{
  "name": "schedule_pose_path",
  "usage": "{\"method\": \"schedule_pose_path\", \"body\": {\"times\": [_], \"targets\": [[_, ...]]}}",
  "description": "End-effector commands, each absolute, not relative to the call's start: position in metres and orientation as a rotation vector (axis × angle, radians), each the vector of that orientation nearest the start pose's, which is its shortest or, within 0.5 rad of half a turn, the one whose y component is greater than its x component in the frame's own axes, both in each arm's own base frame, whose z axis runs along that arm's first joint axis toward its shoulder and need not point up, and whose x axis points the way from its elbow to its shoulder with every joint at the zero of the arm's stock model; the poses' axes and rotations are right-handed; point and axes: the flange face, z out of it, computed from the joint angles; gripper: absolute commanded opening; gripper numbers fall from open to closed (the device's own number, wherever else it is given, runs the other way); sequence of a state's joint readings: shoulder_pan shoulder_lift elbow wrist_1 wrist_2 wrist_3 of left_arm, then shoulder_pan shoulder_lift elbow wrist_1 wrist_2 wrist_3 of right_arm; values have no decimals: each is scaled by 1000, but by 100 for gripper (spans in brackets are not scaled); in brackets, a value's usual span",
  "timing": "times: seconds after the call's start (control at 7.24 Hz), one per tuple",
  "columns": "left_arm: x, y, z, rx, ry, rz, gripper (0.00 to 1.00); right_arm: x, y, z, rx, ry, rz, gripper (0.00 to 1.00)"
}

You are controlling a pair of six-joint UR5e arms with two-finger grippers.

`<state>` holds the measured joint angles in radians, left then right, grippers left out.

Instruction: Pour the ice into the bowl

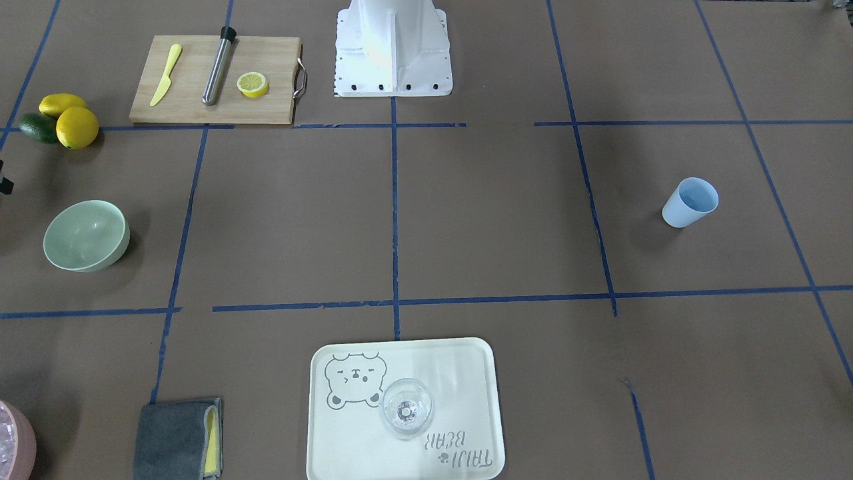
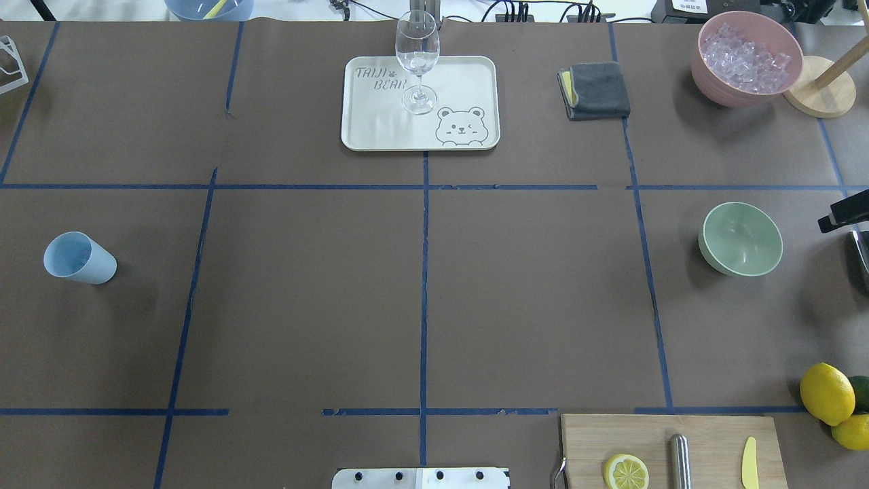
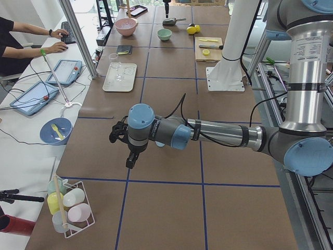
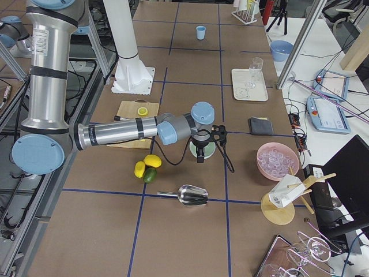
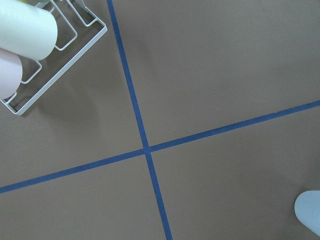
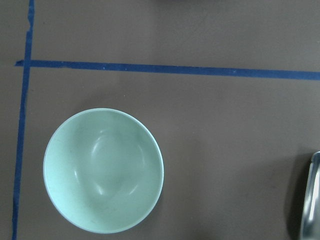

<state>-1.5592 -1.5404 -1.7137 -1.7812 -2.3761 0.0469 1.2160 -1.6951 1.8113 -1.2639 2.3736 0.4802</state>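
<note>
Under the left gripper (image 3: 129, 162), the brown-papered table (image 3: 171, 208) is lying crossed by blue tape lines (image 3: 171, 182); beyond the gripper, a white desk (image 3: 23, 156) is carrying tablets (image 3: 32, 97); farther off, an aluminium post (image 3: 79, 36) is rising; even light is falling throughout.

Ice (image 2: 745, 58) in container (image 2: 711, 89), behind bowl (image 2: 740, 239); glass (image 2: 417, 61) on tray (image 2: 370, 129).

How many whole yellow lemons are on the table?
2. One lemon and a second lemon lie together beside a dark green fruit, off the cutting board. The lemon half on it is not counted.
</note>
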Motion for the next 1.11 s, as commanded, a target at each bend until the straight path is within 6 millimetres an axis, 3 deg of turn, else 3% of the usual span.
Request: {"method": "schedule_pose_path", "body": {"times": [0.0, 0.28, 0.41, 0.69, 0.83, 0.97], "targets": [[-56, -494, 576, 326, 791, 191, 100, -164, -445, 578, 83, -791, -50, 100], [-55, -494, 576, 327, 789, 196, 100, -179, -449, 593, 86, -785, -2, 99], [-55, -494, 576, 345, 785, 200, 100, -183, -457, 613, 81, -792, 28, 97], [-55, -495, 575, 357, 780, 205, 100, -197, -474, 632, 89, -835, 91, 95], [-55, -495, 575, 361, 780, 207, 100, -197, -474, 628, 96, -845, 89, 70], [-55, -495, 574, 362, 780, 206, 100, -195, -470, 628, 91, -849, 87, 25]]}}
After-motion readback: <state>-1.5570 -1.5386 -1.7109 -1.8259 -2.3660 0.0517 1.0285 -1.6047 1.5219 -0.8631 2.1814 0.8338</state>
